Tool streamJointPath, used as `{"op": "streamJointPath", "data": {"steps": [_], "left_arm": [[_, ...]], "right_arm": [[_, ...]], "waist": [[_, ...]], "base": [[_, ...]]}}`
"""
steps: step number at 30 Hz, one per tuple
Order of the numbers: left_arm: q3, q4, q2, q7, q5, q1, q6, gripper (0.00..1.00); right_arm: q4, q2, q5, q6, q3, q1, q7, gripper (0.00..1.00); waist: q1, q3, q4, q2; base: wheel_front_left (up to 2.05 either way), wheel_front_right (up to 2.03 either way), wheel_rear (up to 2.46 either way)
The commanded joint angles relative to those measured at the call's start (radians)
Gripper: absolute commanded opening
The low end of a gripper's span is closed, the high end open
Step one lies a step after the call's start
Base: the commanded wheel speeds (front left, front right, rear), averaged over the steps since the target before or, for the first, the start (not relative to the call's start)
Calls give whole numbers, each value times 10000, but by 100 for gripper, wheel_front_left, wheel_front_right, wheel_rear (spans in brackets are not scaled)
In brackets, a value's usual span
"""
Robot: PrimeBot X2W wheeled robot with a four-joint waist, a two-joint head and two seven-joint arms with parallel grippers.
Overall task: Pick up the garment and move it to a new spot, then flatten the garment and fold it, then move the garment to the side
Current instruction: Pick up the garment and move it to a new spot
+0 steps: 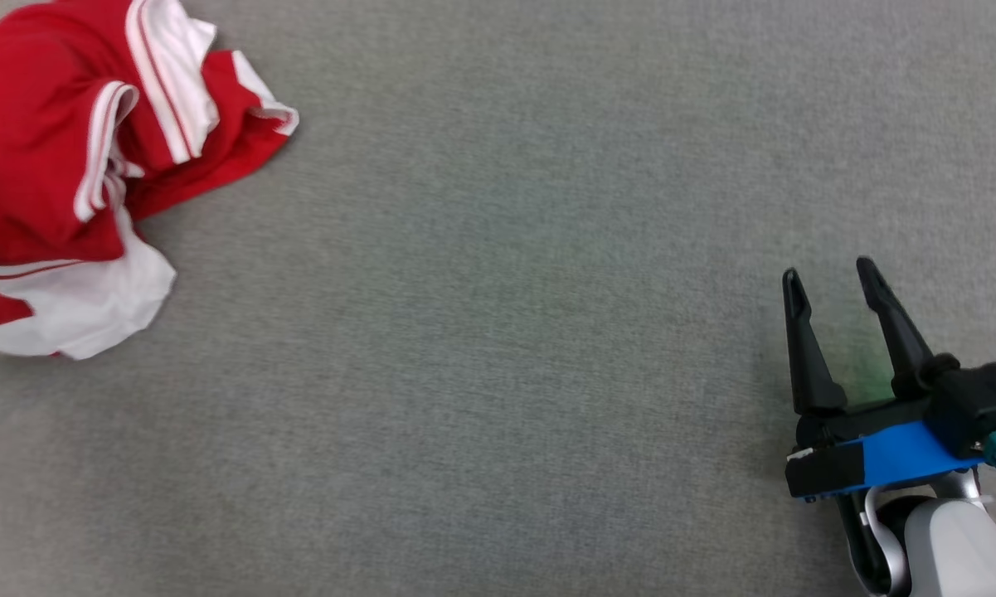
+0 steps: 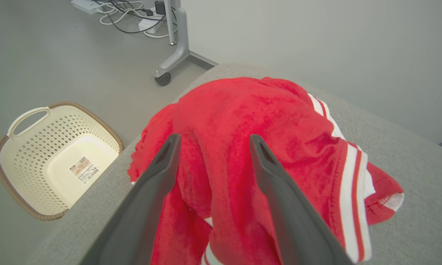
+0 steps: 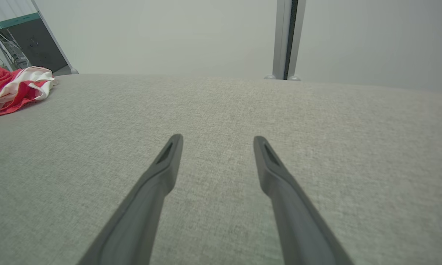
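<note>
- The garment (image 1: 75,166) lies crumpled at the table's (image 1: 498,373) far left, close to its edge, with a basket (image 2: 40,136) on the floor below. A careless pull could drag it over the side.
- My left gripper (image 2: 213,141) hangs over the heap with its fingers spread. Closing here may catch a thick bunch or a single layer, so the garment could come up twisted.
- My right gripper (image 1: 829,274) is spread and empty over bare table, well apart from the garment. A one-handed lift would likely leave the cloth dangling and bunched.
- The head view cuts the garment off at its left and top edges, so I can't trace its outline.
- I can't tell whether the left fingertips touch the cloth.
- Folds hide the hem and the neck opening.
</note>
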Motion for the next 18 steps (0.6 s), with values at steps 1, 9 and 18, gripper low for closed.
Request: {"op": "streamJointPath", "data": {"steps": [1,9,18], "left_arm": [[57,95,-19,46,-69,-21,97,100],[269,670,-28,741,-425,370,376,35],[45,-62,519,884,-329,113,-91,0]], "right_arm": [[-109,-42,-43,4,6,-145,20,100],[-90,-41,202,4,9,-213,-140,100],[629,-39,717,3,12,79,-594,100]], "waist": [[-3,135,-99,0],[-3,370,-681,0],[-3,-1105,-694,0]], "base": [[0,0,0],[0,0,0],[0,0,0]]}}
